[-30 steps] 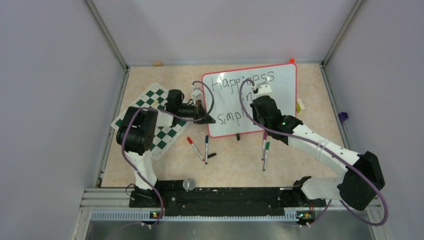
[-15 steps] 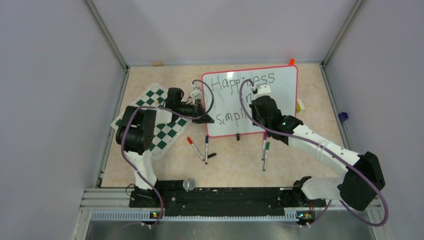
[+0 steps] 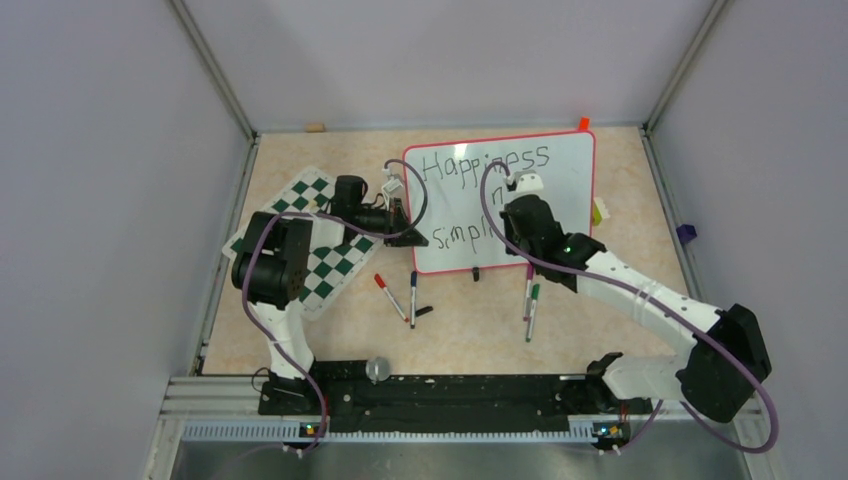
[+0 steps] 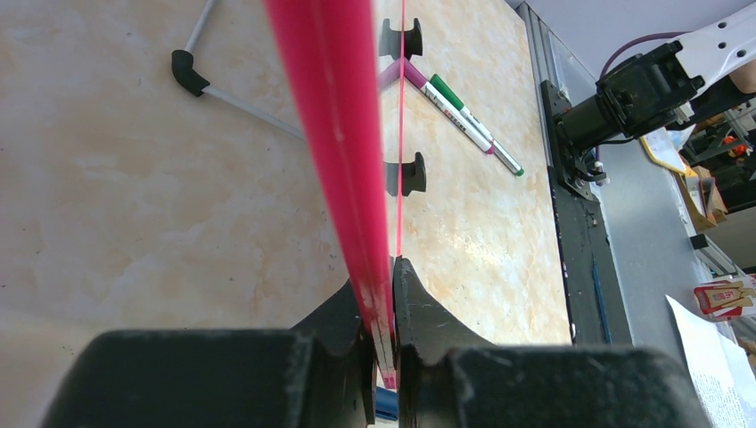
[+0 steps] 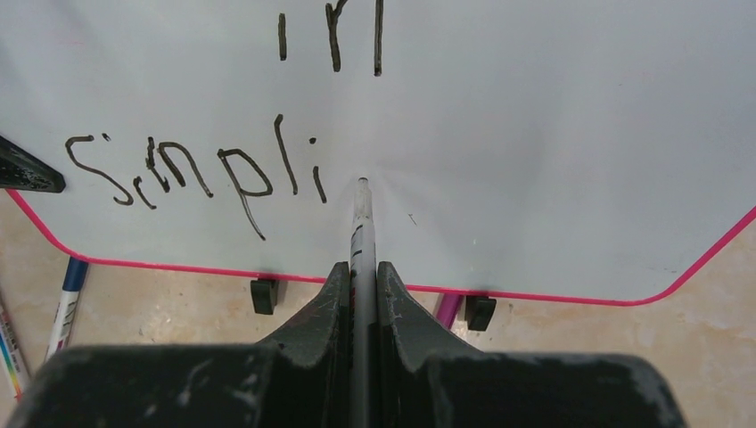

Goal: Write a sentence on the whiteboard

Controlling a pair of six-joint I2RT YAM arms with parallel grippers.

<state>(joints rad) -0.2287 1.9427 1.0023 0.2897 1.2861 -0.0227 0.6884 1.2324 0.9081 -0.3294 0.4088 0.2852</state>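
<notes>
The whiteboard point(image 3: 560, 190), white with a thin red frame, stands tilted on two black feet and reads "Happiness in Simpli" in black. My left gripper point(image 3: 408, 232) is shut on its left red edge point(image 4: 334, 134). My right gripper point(image 3: 508, 225) hovers over the board's lower middle and is shut on a grey marker point(image 5: 360, 234). The marker's tip sits on the white surface point(image 5: 553, 134) just right of the last "i".
A green-and-white chess mat point(image 3: 335, 265) lies under the left arm. A red and a blue marker point(image 3: 412, 295) lie in front of the board's left foot. A purple and a green marker point(image 3: 531, 300) lie near the right foot. The arm rail point(image 3: 450, 395) runs along the near edge.
The right gripper has shifted very slightly toward the near edge. The left arm and the board have not moved.
</notes>
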